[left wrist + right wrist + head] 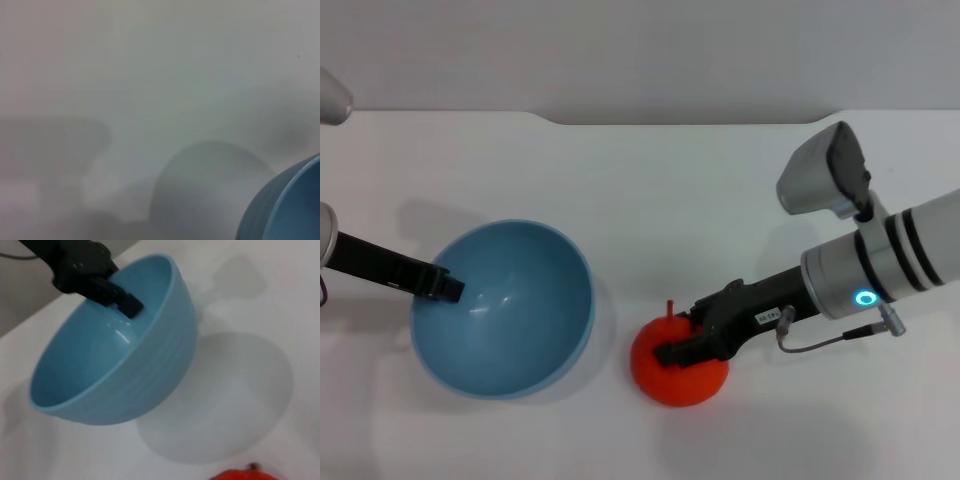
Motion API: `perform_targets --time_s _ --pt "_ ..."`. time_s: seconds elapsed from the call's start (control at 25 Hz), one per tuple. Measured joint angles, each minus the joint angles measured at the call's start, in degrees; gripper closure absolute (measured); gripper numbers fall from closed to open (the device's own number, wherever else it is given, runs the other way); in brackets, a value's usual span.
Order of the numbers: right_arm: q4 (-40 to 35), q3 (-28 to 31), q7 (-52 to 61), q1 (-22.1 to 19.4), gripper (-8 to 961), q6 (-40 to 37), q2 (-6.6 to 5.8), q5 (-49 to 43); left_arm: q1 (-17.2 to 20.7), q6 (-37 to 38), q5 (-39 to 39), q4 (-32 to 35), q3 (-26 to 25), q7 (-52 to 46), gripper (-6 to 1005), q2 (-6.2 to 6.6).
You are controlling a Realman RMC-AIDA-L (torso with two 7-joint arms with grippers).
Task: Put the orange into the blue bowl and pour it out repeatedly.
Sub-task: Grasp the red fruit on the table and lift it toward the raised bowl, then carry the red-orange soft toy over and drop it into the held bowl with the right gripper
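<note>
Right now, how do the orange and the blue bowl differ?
The orange is red-orange, solid and small; the blue bowl is light blue, hollow and wider. The orange sits on the table, the bowl is tilted and lifted. The right gripper is still part open around the orange, the left gripper grips the bowl's rim. Both are round.
</note>
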Motion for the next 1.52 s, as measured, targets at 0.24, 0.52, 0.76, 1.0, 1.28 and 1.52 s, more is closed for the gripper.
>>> perform_targets --time_s 0.24,0.52,0.76,1.0,1.28,1.52 --pt "-1.2 -0.9 0.2 -1.3 509 0.7 -0.35 2.3 -0.4 0.1 0.0 0.0 0.4 0.0 1000 -0.05" --pt "-9.3 -0.2 0.6 -7.5 790 -2.8 -0.96 5.4 -1.8 0.1 0.0 -0.5 0.8 -0.1 999 -0.11" --pt "-20.3 5.9 0.9 -14.4 840 -10.3 -1.41 5.7 -4.9 -0.3 0.0 -2.1 4.4 -0.7 1000 -0.21" --pt "-37.8 12.3 0.9 -21.6 863 -20.0 -1.05 5.8 -11.3 -3.2 0.0 -8.9 13.7 -3.1 1000 -0.52" --pt "-43.6 11.5 0.9 -21.7 898 -28.9 -0.79 12.3 -17.8 -8.3 -0.4 -14.5 23.0 -7.4 1000 -1.19" --pt "-41.4 3.6 1.2 -19.6 933 -26.3 -0.82 10.6 -19.6 -10.4 -3.7 -13.9 25.8 -8.8 999 -1.35"
